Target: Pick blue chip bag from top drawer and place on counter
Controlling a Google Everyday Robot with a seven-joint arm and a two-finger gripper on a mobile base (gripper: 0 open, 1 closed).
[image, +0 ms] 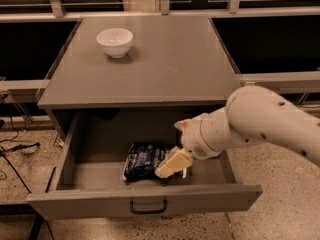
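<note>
The blue chip bag (143,160) lies flat on the floor of the open top drawer (90,203), near its middle. My gripper (172,164) reaches down into the drawer from the right, and its cream tip covers the bag's right edge. I cannot tell whether it touches the bag. The white arm (260,121) stretches in from the right above the drawer's right side. The grey counter (165,66) is the cabinet top above the drawer.
A white bowl (115,41) stands at the counter's back left. The drawer's dark loop handle (148,207) sits at the centre of the front panel. Cables (15,149) lie on the speckled floor at the left. A metal railing (200,14) runs behind the cabinet.
</note>
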